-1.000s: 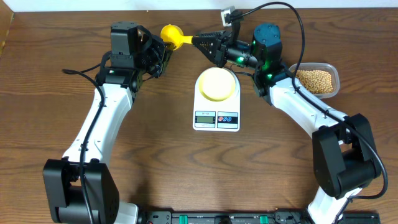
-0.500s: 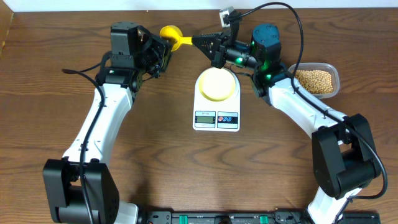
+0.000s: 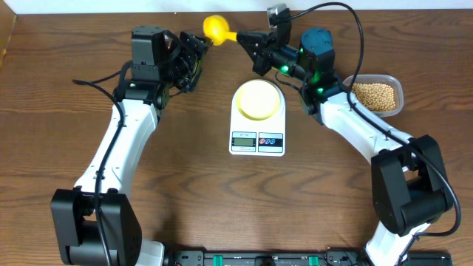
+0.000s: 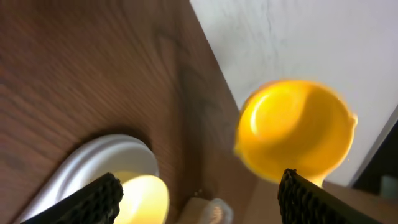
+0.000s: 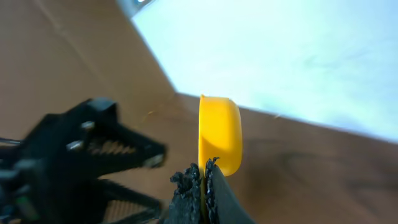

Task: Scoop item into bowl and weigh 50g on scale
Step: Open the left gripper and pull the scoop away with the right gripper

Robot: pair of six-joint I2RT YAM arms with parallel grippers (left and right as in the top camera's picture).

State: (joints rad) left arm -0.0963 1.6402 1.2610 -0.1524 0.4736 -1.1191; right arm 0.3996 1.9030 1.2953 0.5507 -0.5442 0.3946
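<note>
While left gripper (image 4: pixel 202 196) wide apart, right gripper (image 5: pixel 203 177) tight on glossy round yellow scoop (image 5: pixel 219 134).

Brown wooden table (image 3: pixel 192 199), white scale (image 3: pixel 257 140) at centre, clear tub (image 3: pixel 400 94) of beans (image 3: pixel 373 96) at right edge

Even light is falling on the brown wood-grain worktop (image 3: pixel 185 192), casting soft shadows. In the left wrist view the round yellow plastic scoop (image 4: pixel 295 127) is blurring against a glaring white wall (image 4: pixel 311 37).
</note>
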